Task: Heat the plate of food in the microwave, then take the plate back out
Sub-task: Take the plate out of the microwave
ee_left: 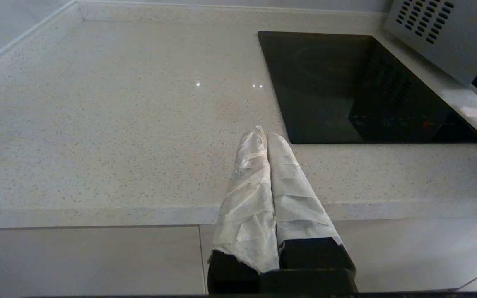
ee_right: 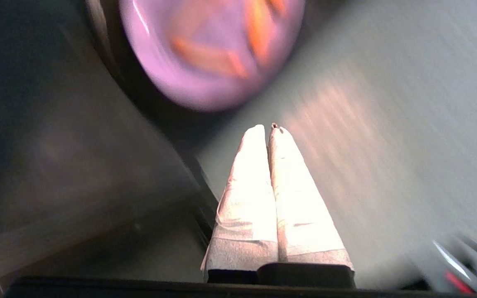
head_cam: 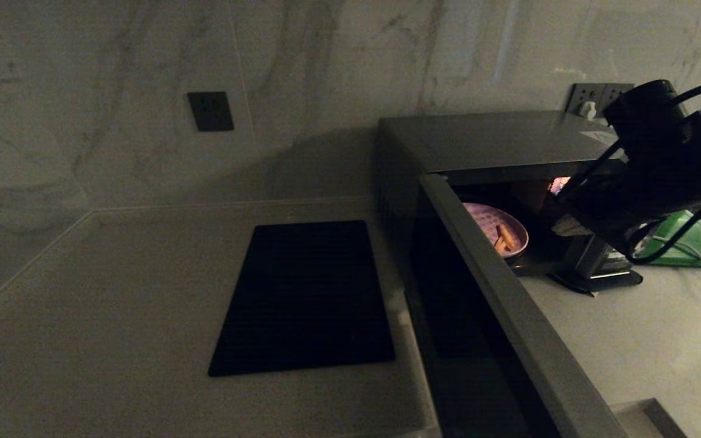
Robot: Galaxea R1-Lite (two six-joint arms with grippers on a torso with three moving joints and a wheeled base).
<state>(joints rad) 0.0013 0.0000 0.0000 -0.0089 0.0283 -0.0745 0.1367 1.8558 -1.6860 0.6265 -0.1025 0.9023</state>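
Note:
The microwave (head_cam: 490,143) stands at the back right of the counter, its black glass door (head_cam: 509,316) swung wide open toward me. Inside the lit cavity sits the plate of food (head_cam: 496,228), lavender with orange-yellow sticks on it. My right arm (head_cam: 655,158) reaches in at the opening from the right. Its gripper (ee_right: 266,127) is shut and empty, the tips a short way from the plate's (ee_right: 160,62) near rim and not touching it. My left gripper (ee_left: 263,133) hangs shut and empty over the counter's front edge.
A flat black cooktop (head_cam: 305,298) lies in the counter left of the microwave. A green board (head_cam: 697,243) rests on the counter behind my right arm. The marble wall carries a dark socket plate (head_cam: 210,111). The open door walls off the space between cooktop and cavity.

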